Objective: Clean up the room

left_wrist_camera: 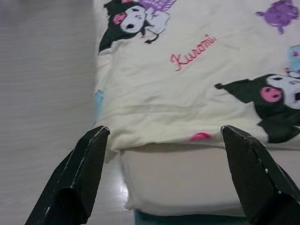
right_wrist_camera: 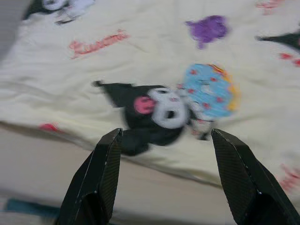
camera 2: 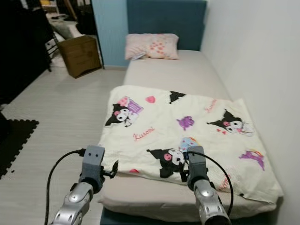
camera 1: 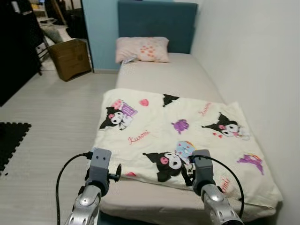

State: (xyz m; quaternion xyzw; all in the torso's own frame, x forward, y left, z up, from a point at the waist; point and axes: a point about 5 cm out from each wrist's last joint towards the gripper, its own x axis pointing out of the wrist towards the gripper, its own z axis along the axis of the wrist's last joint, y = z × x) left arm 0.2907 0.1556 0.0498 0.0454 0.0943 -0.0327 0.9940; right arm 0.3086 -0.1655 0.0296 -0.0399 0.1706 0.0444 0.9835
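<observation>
A cream blanket (camera 1: 178, 136) printed with black cartoon figures lies spread flat over the near half of a beige bed (camera 1: 173, 75). Its front hem runs along the mattress's near edge. My left gripper (left_wrist_camera: 165, 133) is open, just short of the blanket's front left corner (left_wrist_camera: 117, 136), holding nothing. My right gripper (right_wrist_camera: 167, 135) is also open and hovers above the front hem near a black cartoon print (right_wrist_camera: 150, 110). Both silver arms, left (camera 1: 96, 180) and right (camera 1: 206, 185), reach forward at the foot of the bed.
A pink pillow (camera 1: 142, 49) rests against the teal headboard (camera 1: 157, 21). A white wall (camera 1: 253, 56) runs along the bed's right side. Pale floor (camera 1: 56, 112) lies to the left, with a wooden box (camera 1: 70, 58) at the back and a black foam mat (camera 1: 11, 138).
</observation>
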